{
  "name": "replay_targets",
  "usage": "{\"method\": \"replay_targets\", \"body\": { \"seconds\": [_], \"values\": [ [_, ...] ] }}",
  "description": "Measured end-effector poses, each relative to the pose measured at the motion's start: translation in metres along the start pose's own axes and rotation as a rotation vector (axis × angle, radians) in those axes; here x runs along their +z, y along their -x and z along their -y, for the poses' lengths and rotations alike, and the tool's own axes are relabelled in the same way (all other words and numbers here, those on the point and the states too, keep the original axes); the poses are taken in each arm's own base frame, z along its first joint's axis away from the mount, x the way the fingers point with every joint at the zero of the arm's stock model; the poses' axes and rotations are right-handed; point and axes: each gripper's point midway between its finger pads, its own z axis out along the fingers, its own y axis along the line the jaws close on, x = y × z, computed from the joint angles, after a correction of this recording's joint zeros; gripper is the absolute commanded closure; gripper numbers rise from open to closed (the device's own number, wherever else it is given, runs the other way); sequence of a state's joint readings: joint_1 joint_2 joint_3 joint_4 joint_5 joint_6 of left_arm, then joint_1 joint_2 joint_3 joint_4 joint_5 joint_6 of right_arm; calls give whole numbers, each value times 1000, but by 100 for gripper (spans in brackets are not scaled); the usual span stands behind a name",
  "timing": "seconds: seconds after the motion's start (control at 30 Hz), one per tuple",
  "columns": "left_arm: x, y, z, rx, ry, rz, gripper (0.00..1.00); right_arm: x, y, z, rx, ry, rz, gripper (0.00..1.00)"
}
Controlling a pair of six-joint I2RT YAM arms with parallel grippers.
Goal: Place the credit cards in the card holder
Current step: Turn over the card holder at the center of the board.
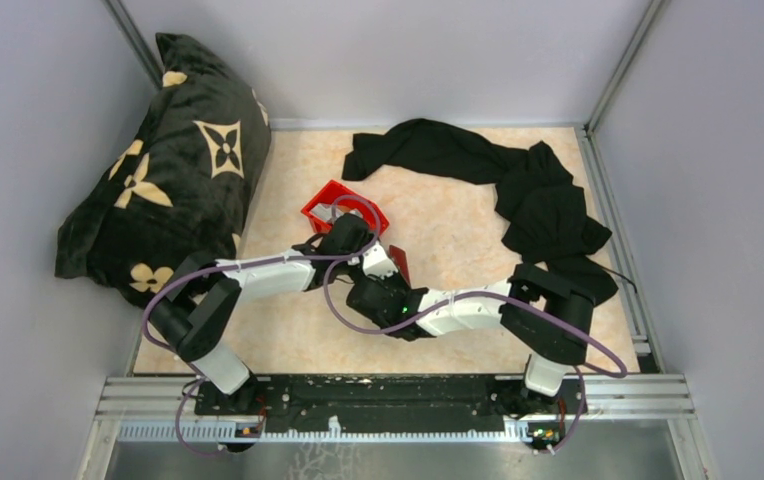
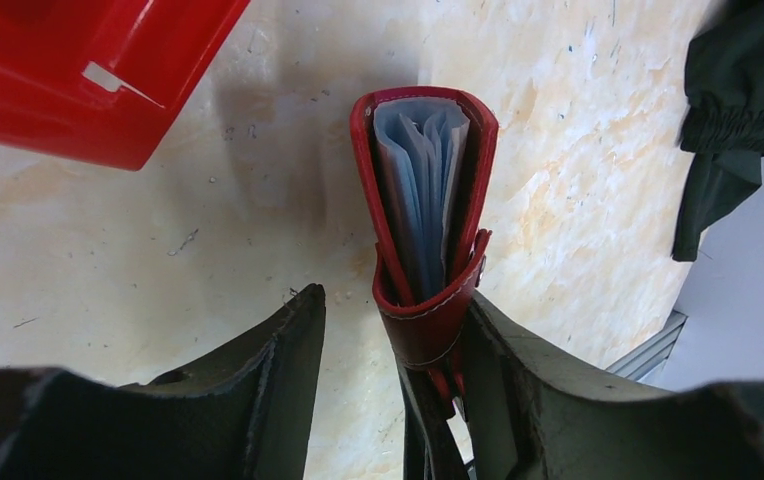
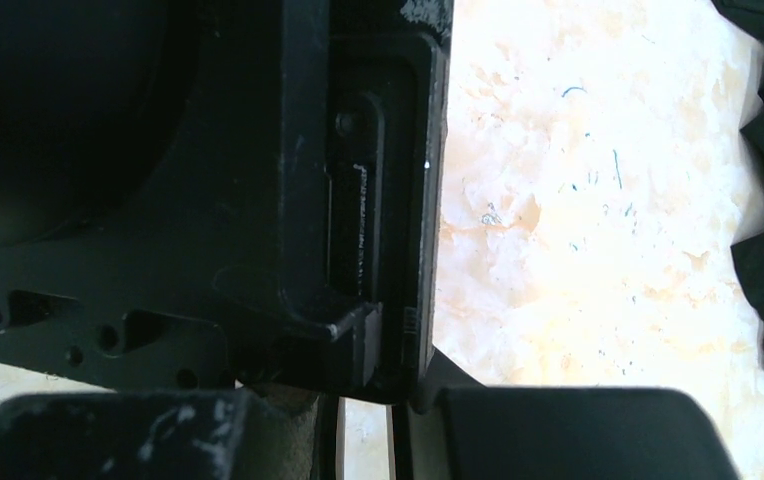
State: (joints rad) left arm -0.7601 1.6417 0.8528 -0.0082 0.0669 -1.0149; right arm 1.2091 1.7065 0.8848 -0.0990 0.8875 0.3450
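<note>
The card holder (image 2: 423, 190) is a red folded wallet seen edge-on, with pale grey-blue pockets fanned inside. It stands between the fingers of my left gripper (image 2: 395, 300), which is open. That gripper's right finger (image 2: 548, 380) touches the holder, while its left finger stands apart. A narrow dark finger of my right gripper pinches the holder's near end by the strap. From above, the holder (image 1: 400, 263) peeks out behind my right gripper (image 1: 390, 285). The right wrist view is blocked by the left gripper's black body. No loose credit cards show.
A bright red plastic bin (image 1: 320, 208) sits just behind the grippers and fills the left wrist view's top left corner (image 2: 78, 90). Black cloth (image 1: 518, 190) lies at the back right. A dark patterned pillow (image 1: 168, 180) leans at the left wall.
</note>
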Motion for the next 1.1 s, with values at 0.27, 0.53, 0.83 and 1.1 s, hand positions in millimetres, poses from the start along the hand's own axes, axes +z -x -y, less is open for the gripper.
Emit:
{"method": "replay_targets", "body": {
  "seconds": [0.27,0.53,0.83,1.1],
  "values": [
    [1,2,8,13,-42,9,70,0,-1,-3,19,-2,3,100],
    [0,-2,2,2,-63,16,83,-4,-5,-11,6,14,-10,69],
    [-3,-14,-2,9,-80,23,86,-35,-24,-13,-14,173,-103,54],
    [-3,-14,-3,21,-87,34,86,-65,-1,6,116,230,-65,54]
  ]
}}
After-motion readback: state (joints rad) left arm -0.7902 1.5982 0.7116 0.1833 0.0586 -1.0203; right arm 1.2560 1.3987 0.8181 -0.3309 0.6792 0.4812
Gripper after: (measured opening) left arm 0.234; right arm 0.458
